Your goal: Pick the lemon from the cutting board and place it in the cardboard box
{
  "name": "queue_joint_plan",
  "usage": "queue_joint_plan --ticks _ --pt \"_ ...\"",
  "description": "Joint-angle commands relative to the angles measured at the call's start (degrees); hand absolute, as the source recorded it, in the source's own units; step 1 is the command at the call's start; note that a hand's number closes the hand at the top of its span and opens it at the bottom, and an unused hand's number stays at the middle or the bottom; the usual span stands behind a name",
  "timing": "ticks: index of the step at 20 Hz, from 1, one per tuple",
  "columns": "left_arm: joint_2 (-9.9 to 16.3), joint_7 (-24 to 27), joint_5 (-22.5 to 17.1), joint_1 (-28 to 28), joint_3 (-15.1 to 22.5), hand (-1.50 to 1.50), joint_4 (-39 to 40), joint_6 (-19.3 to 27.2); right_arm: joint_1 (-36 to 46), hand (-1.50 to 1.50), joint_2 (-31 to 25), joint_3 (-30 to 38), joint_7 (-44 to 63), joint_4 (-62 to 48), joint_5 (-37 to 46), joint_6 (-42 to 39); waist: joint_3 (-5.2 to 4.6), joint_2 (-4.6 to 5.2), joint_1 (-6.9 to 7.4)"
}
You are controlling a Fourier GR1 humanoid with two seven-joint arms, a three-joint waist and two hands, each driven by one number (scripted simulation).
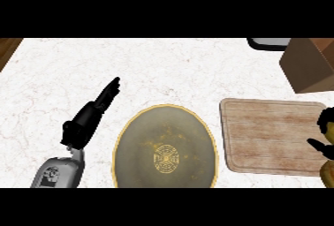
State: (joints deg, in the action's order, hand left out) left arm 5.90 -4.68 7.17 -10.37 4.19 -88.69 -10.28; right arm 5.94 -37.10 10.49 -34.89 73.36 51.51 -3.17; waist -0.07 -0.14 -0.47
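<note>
Looks about halfway: the cutting board (pixel 271 134) is bare and the right hand (pixel 324 132) at its right edge seems curled round something yellowish, probably the lemon (pixel 327 173), with the cardboard box (pixel 308 66) in the surface's far right corner, left hand (pixel 91 112) open and idle.

Plate (pixel 164 150) left of cutting board (pixel 271 134); cardboard box (pixel 310 66) behind.

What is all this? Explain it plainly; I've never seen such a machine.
One view, from the robot's head, looking steeply down at a white counter. Its black left hand, on a grey forearm, rests open at the left, holding nothing. The right hand barely shows at the right edge; the yellow shape below it may be the lemon, held or not I cannot tell. On the counter: a round plate, a cutting board, a cardboard box back right.
</note>
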Motion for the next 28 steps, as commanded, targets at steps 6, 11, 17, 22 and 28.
queue_joint_plan --ticks 6,11,17,22,28 --pt "0.0 0.21 0.19 -2.25 -1.56 0.0 1.86 0.24 -8.08 1.5 -5.89 13.48 -4.61 17.6 -14.43 -9.84 0.02 -0.09 -0.79" --pt "-0.83 -0.7 1.51 1.11 0.31 0.0 -0.43 0.9 -12.48 1.5 -6.85 23.93 -5.33 24.42 -26.9 -20.12 0.02 -0.2 -1.1" --pt "-2.85 -4.59 1.23 0.42 1.96 0.0 -3.56 1.09 -9.96 1.5 -7.81 33.57 8.03 29.25 -38.63 -30.68 0.01 -0.14 -0.24" --pt "-1.66 0.57 1.34 0.07 0.19 0.0 0.44 0.14 -2.79 1.5 -10.13 33.4 17.23 26.56 -38.75 -30.34 0.04 0.1 0.4" --pt "-0.47 -3.12 -0.06 -2.94 -1.19 0.0 -0.43 -1.9 8.33 1.5 -13.64 25.36 21.18 16.65 -34.75 -25.57 0.06 0.28 1.22"
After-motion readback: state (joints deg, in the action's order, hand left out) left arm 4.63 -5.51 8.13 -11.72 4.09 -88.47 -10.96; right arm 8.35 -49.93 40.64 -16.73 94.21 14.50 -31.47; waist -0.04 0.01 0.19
